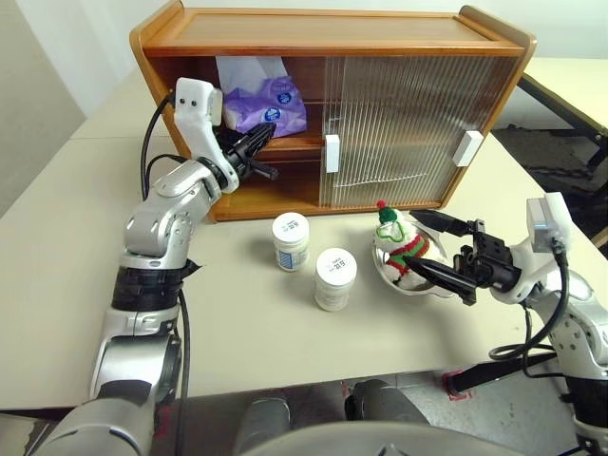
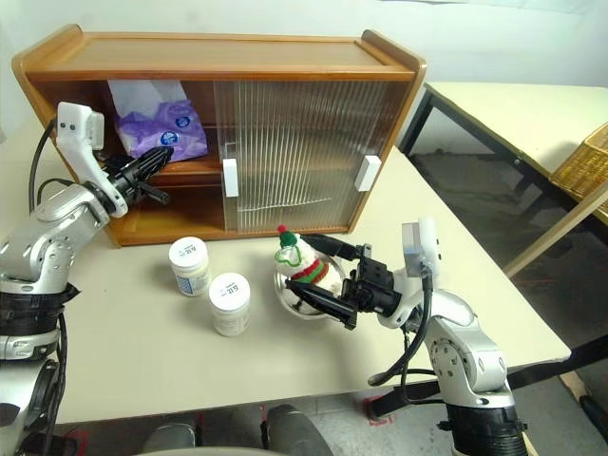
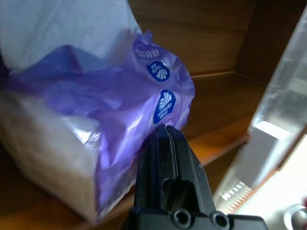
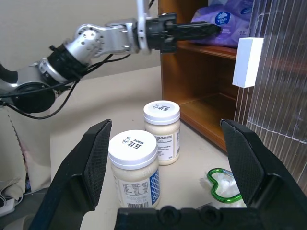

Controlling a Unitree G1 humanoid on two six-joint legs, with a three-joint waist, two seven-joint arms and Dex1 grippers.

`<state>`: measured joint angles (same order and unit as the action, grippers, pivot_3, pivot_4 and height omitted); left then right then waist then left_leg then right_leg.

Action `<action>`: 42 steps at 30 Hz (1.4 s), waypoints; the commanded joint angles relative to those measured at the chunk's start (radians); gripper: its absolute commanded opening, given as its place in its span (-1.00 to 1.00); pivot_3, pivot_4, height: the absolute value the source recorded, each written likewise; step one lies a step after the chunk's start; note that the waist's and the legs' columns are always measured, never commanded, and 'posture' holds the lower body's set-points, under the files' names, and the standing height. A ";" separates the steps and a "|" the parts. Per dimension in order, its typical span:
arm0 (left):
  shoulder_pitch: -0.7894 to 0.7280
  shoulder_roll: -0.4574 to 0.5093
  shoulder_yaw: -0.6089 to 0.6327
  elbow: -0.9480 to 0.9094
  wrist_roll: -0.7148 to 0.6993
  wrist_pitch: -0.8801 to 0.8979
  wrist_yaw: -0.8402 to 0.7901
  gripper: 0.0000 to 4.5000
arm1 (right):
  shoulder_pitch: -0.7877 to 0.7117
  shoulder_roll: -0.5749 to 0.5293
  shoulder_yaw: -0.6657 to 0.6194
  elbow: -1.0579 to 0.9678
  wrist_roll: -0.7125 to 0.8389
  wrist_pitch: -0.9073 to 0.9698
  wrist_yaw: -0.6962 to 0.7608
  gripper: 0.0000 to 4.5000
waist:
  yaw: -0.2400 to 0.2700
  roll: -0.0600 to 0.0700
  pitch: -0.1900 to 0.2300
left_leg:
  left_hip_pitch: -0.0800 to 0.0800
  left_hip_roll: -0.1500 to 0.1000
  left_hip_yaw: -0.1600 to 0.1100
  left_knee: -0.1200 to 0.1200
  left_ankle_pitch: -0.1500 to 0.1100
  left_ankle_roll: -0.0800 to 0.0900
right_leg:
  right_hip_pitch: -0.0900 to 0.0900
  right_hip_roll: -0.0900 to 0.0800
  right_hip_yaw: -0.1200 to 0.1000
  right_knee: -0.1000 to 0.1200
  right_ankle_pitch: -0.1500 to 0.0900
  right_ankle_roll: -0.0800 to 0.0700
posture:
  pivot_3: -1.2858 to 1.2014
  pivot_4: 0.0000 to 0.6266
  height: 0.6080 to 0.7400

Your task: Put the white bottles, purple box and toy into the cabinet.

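The purple box (image 1: 271, 104) lies on the upper shelf in the open left half of the cabinet (image 1: 332, 46), with a white tissue sticking up from it. My left gripper (image 1: 270, 137) is shut and empty, its tips at the front of the pack (image 3: 120, 96). Two white bottles (image 1: 291, 240) (image 1: 335, 277) stand upright on the table in front of the cabinet. To their right the toy (image 1: 399, 245) sits in a steel bowl (image 1: 396, 283). My right gripper (image 1: 414, 243) is open, one finger by the toy.
Ribbed sliding doors (image 1: 408, 123) with white handles (image 1: 332, 153) cover the cabinet's right half. The lower left shelf (image 1: 275, 195) is bare. A second table and a wicker basket (image 2: 584, 161) stand off to the right. The table's front edge runs some way from the bottles.
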<state>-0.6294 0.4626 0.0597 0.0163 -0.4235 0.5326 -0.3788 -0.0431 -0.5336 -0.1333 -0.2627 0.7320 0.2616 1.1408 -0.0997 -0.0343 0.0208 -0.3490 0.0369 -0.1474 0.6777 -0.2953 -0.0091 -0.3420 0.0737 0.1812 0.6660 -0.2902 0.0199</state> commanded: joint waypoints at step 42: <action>0.202 0.111 0.144 -0.217 -0.064 -0.102 -0.359 -0.12 | -0.009 0.025 0.001 0.010 0.006 -0.011 0.009 1.00 | -0.032 0.001 -0.001 | 0.000 -0.001 0.000 -0.001 0.000 0.001 | 0.000 0.000 0.000 0.001 -0.001 -0.002 | -0.12 -0.95 1.00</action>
<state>-0.4518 0.5499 0.1788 -0.1898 -0.4556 0.4273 -0.6759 -0.0453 -0.5023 -0.1333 -0.2608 0.7382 0.2540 1.1443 -0.1320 -0.0333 0.0203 -0.3486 0.0368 -0.1475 0.6760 -0.2951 -0.0079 -0.3421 0.0736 0.1813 0.6672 -0.2915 0.0167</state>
